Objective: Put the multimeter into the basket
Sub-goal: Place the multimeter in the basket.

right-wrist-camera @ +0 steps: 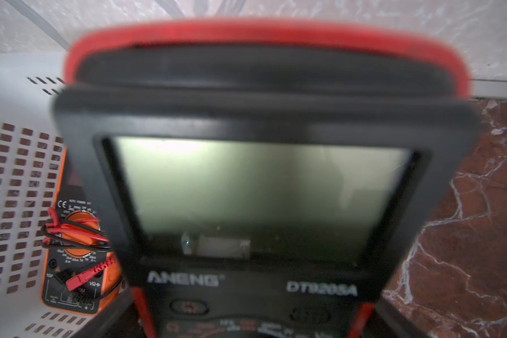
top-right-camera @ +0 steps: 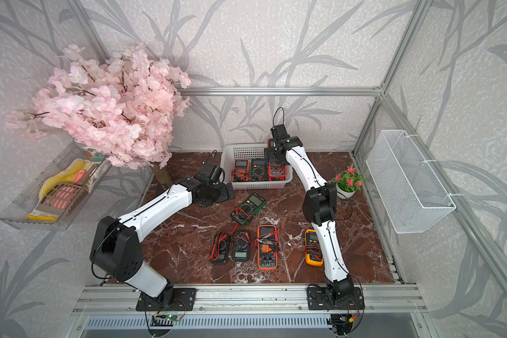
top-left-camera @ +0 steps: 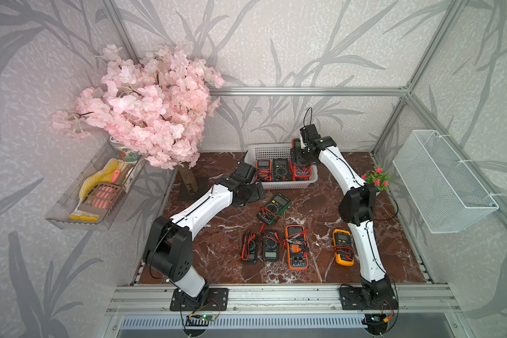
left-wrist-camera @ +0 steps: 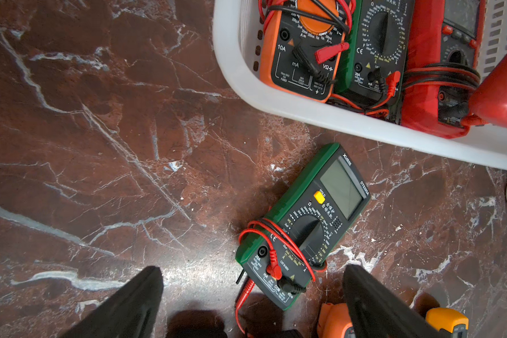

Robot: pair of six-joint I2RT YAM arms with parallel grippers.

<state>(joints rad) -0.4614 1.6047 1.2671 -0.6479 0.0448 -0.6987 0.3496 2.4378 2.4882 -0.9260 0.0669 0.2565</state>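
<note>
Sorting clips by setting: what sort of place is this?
Probably a staged robot test cell: an aluminium frame with wallpapered panels encloses it, the left arm and right arm are bolted to a front rail, and fake blossom decorates the marble-look tabletop.

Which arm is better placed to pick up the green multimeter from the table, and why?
Left: the open left claw hangs near the green multimeter, while the right claw grips a red multimeter over the basket.
</note>
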